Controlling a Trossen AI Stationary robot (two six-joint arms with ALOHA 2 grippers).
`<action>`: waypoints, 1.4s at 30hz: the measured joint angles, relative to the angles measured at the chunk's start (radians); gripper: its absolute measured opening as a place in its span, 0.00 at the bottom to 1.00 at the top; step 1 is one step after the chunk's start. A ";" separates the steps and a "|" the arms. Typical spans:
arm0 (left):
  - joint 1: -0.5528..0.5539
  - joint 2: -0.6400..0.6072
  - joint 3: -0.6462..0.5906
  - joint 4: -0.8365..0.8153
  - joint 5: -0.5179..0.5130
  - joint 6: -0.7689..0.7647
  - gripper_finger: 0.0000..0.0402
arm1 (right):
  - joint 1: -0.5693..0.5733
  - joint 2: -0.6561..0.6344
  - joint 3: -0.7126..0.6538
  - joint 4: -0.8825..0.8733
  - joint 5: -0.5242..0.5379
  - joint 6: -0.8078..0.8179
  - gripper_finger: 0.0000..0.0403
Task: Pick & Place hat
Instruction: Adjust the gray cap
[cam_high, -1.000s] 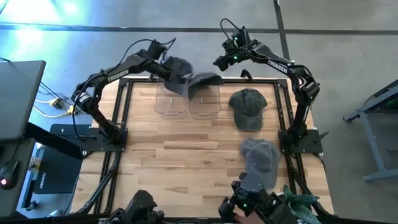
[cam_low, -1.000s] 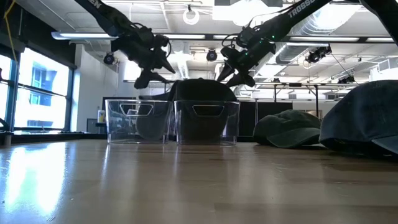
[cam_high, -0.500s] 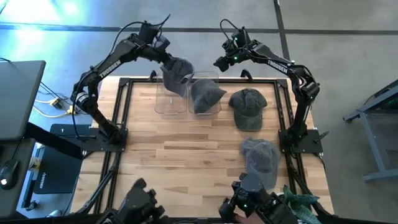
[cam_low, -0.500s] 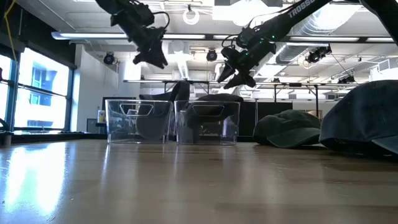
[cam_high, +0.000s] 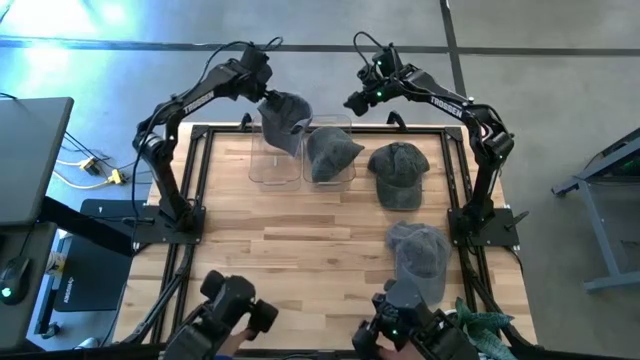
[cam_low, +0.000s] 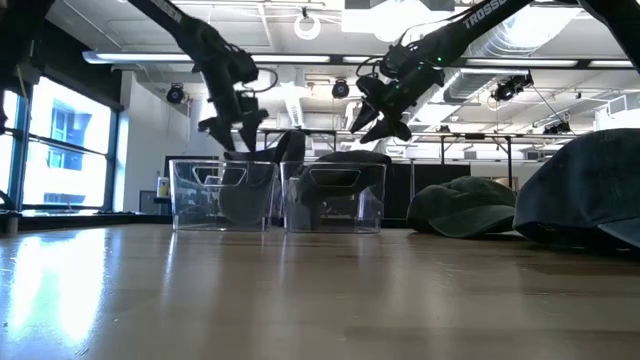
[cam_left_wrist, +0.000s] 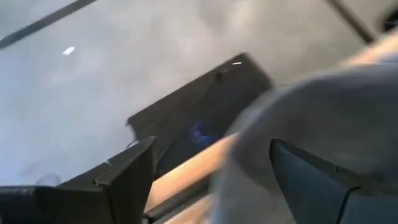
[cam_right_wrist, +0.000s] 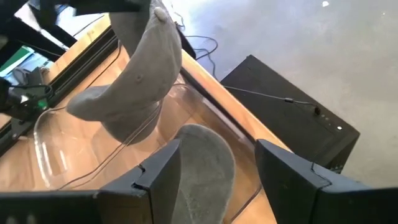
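Hat (cam_high: 283, 122) grey, soft, slumped over clear plastic bin (cam_high: 274, 165) rim

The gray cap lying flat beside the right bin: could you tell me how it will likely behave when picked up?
The gray cap looks like soft cloth, so its crown would probably sag. The cap hanging over the left bin already droops limply. Its brim seems stiffer and likely holds shape.

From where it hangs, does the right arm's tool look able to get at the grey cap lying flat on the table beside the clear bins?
Probably yes: the right tool hangs open above the far edge, and the grey cap lies uncovered on the bare wooden table, nothing over it.
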 joint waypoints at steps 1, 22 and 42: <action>0.005 0.009 0.000 0.003 -0.018 -0.024 0.75 | 0.000 0.000 0.000 -0.005 -0.006 0.000 0.50; 0.073 0.041 -0.002 -0.081 0.296 -0.234 0.03 | 0.000 0.000 0.000 -0.047 -0.003 -0.008 0.49; -0.085 -0.087 -0.014 -0.328 -0.180 -0.614 0.00 | -0.014 0.000 0.000 -0.041 0.008 -0.132 0.50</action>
